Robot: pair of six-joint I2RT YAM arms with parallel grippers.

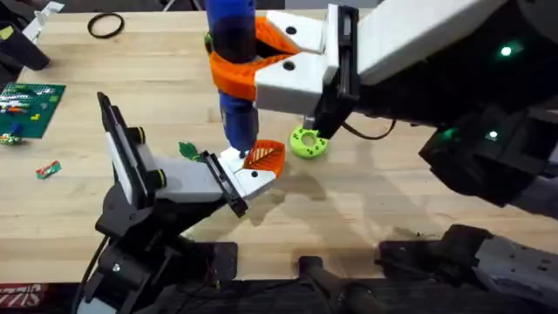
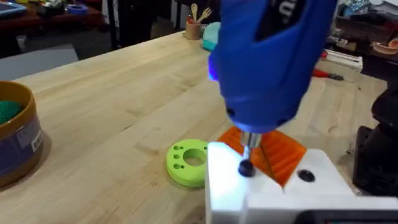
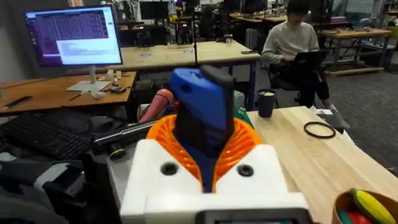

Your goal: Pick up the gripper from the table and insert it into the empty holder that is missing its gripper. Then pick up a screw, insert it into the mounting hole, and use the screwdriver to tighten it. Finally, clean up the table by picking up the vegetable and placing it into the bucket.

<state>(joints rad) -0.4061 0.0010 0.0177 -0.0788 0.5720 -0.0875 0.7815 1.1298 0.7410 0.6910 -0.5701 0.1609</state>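
Observation:
My right gripper reaches in from the right, shut on the upright blue screwdriver, whose handle sits between the orange pads. The bit stands on a black screw in the white block of the small orange ribbed gripper. That gripper sits at the end plate of the holder, which is at my left arm's end, lower left. A second hole in the block already has a black screw in it. The dark-green vegetable lies on the table just left of the screwdriver tip. The bucket stands further off.
A lime-green disc with holes lies right of the orange gripper. At the table's left lie a green circuit board and a small wrapped item. A black ring lies at the far left back.

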